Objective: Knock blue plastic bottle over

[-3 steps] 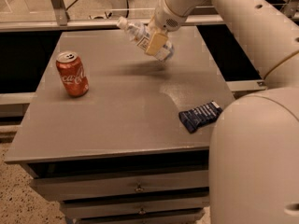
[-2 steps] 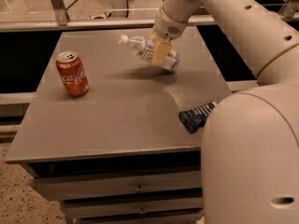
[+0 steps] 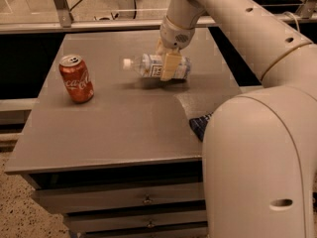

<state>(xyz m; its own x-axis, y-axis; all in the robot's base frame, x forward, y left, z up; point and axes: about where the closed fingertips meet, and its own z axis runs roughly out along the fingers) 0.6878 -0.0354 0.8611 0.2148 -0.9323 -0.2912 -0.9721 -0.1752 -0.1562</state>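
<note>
The blue plastic bottle [image 3: 146,65] lies on its side on the grey table [image 3: 119,128], its white cap pointing left toward the can. My gripper [image 3: 166,66] comes down from the arm at the upper right and straddles the bottle's label end. A cream-coloured finger [image 3: 171,66] crosses the front of the bottle; the other finger is behind it. The jaws are opening around the bottle's body.
A red Coca-Cola can [image 3: 76,78] stands upright at the table's left. A dark blue snack packet [image 3: 198,126] lies at the right, partly hidden by my large white arm [image 3: 257,148]. Drawers are below the front edge. A rail and glass run behind the table.
The bottle, held tilted above the table with its cap up-left, has come down and rotated to lie flat on the surface. My gripper moved down with it.
</note>
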